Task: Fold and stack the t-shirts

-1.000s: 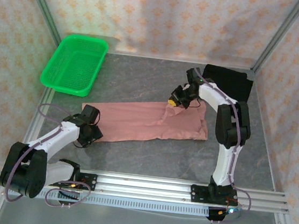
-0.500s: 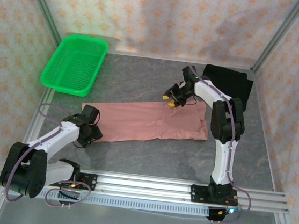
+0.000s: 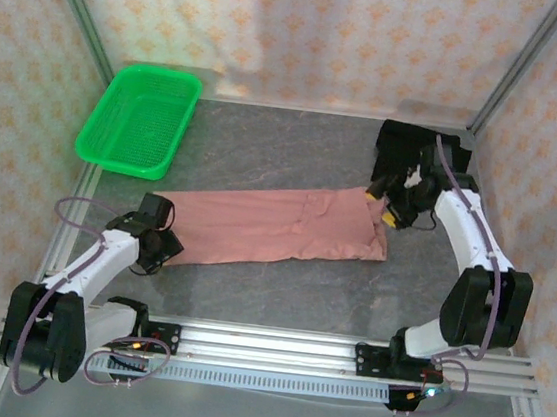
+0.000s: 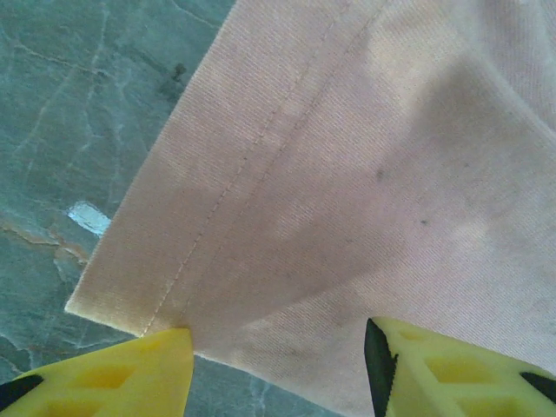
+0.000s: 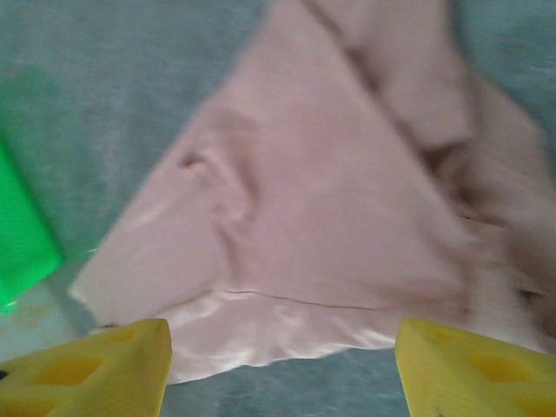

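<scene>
The salmon-pink t-shirt (image 3: 266, 225) lies on the grey table as a long folded strip running left to right. At the back right corner is the black t-shirt (image 3: 402, 142), partly hidden by my right arm. My right gripper (image 3: 381, 206) hovers open over the pink shirt's right end; in the right wrist view the pink shirt (image 5: 304, 226) lies creased beyond the open gripper (image 5: 282, 365). My left gripper (image 3: 161, 248) sits at the strip's left end. In the left wrist view this gripper (image 4: 278, 365) is open, and its jaws straddle the hemmed corner of the pink shirt (image 4: 347, 174).
A green mesh basket (image 3: 185, 127) stands at the back left, also seen in the right wrist view as a green basket (image 5: 22, 243). Bare grey table (image 3: 265, 152) lies between the basket and the black shirt. Patterned walls close in the sides and back.
My right gripper opened, let go of the pink shirt's upper edge and swung right to the shirt's right end. The shirt now lies flatter. The left arm shifted slightly left.
</scene>
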